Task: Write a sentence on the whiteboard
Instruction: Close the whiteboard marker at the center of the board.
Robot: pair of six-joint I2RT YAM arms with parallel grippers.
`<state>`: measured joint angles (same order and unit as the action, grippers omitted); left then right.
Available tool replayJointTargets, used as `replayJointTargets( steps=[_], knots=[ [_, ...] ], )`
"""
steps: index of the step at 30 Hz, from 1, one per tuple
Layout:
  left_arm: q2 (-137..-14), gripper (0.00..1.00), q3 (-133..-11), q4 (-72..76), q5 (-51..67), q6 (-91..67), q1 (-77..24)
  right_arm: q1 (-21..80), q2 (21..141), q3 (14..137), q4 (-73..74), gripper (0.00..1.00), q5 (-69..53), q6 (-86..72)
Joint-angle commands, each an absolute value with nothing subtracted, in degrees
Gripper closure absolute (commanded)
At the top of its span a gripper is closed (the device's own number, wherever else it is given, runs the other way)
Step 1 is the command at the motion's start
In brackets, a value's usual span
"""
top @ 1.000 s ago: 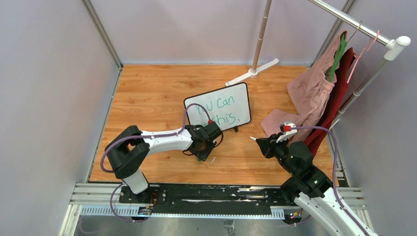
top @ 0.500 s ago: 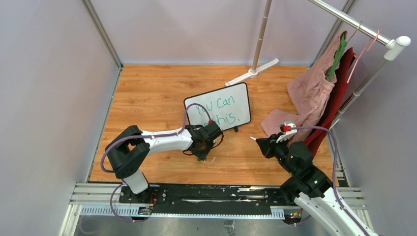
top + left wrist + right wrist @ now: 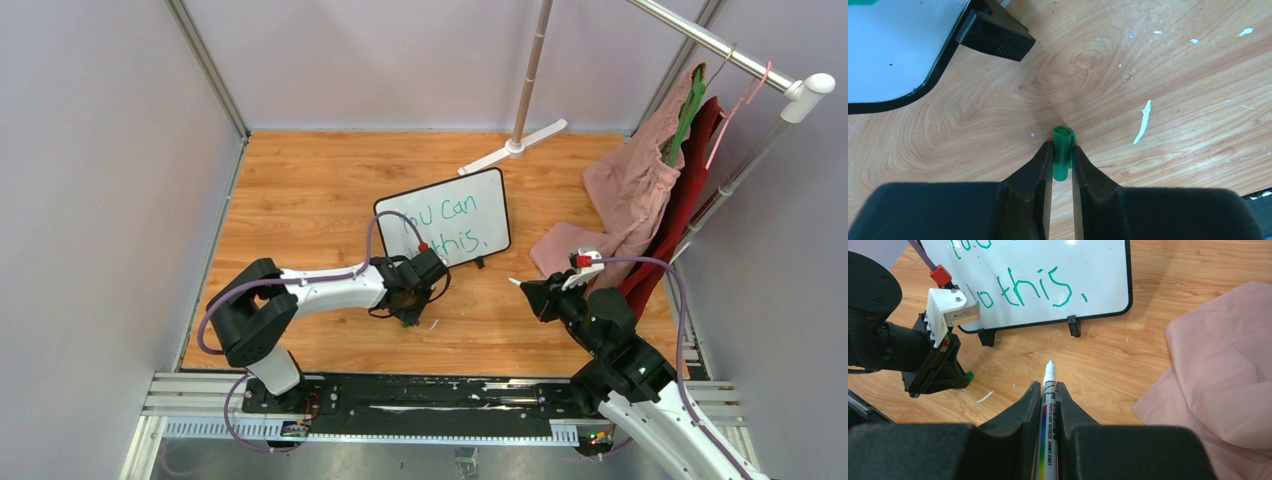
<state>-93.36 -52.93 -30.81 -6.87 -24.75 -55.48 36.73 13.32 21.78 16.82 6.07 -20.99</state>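
With the sentence [image 3: 1043,287] complete on the whiteboard [image 3: 470,185], left fingers [image 3: 1040,167] pinch what looks like a green cap [image 3: 1063,150] on the worktop [image 3: 1173,75]; right fingers [image 3: 1023,407] pinch the uncapped marker [image 3: 1048,390], probably for recapping.

**Left hand closes on the green cap**

The left hand [image 3: 1062,149] narrows its jaws until both fingers pinch the green cap [image 3: 1063,152] near the whiteboard's [image 3: 470,215] foot. The left arm [image 3: 320,288] settles slightly toward the bench's near left corner. Its purple cable [image 3: 375,235] loops over the whiteboard's left end.
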Motion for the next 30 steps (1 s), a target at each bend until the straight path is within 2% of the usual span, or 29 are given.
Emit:
replayJointTargets(
  steps=[1,11,20,24,30],
  knots=[
    [-90.6,1.0,-50.4,-26.3,-4.7,-29.4,-55.4,37.2,12.7,21.4,16.5,1.0,6.4,-21.2],
    [-75.6,1.0,-51.4,-27.2,-9.3,-32.8,-55.3,37.2,14.1,21.8,14.9,1.0,4.9,-21.2],
    [-59.0,1.0,-46.6,-22.1,-14.6,-35.9,-55.1,37.2,15.0,22.7,11.7,1.0,2.6,-20.0],
    [-52.6,1.0,-47.0,-19.5,-17.1,-34.8,-54.9,37.2,19.9,24.5,5.4,1.0,-1.7,-18.7],
    [-45.1,1.0,-48.5,-11.6,-21.0,-33.9,-54.3,38.3,32.8,34.5,-5.5,1.0,-5.3,-16.0]
  ],
)
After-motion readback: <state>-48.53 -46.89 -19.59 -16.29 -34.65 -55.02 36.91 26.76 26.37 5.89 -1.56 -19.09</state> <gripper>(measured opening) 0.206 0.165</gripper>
